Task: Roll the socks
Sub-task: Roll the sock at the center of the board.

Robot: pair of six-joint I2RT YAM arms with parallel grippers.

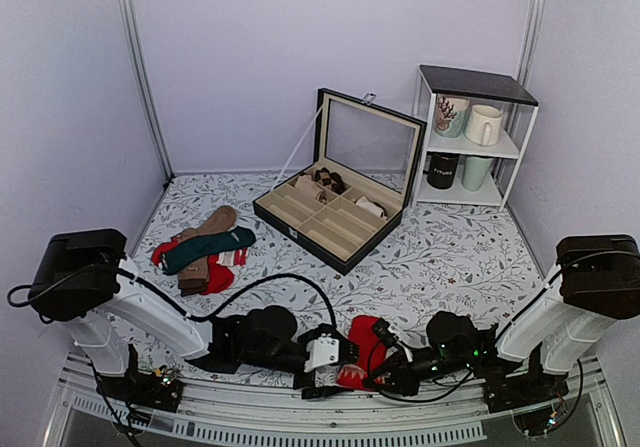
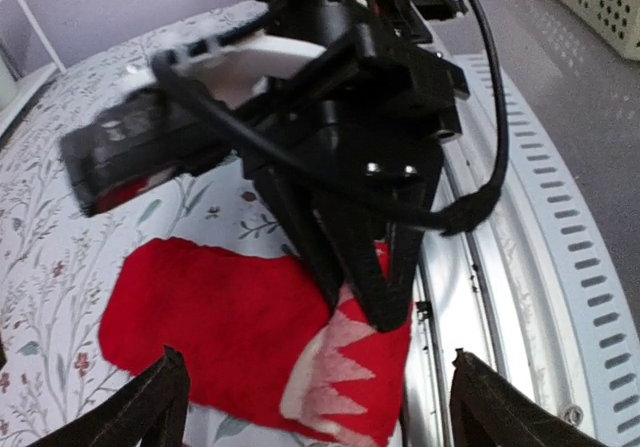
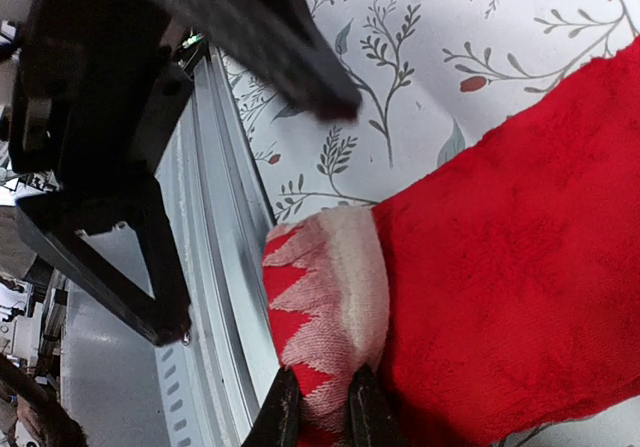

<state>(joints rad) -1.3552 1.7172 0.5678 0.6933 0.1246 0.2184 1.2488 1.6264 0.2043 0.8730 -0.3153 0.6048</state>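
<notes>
The bright red fuzzy socks (image 1: 364, 341) lie flat at the table's front edge, between both grippers. The cuff has a beige zigzag pattern (image 3: 335, 287) and sits next to the metal rail. My right gripper (image 3: 322, 417) is shut on the cuff's edge; in the left wrist view its black fingers (image 2: 375, 287) pinch the cuff (image 2: 345, 367). My left gripper (image 2: 325, 407) is wide open, with its fingers (image 2: 165, 397) spread on either side of the socks (image 2: 210, 317) and holding nothing. From above, the left gripper (image 1: 335, 352) and the right gripper (image 1: 385, 359) face each other across the socks.
A pile of dark green, brown and striped socks (image 1: 205, 249) lies at the left. An open black compartment box (image 1: 335, 212) stands mid-table. A white shelf with mugs (image 1: 470, 137) stands at the back right. A metal rail (image 3: 215, 297) runs along the front edge.
</notes>
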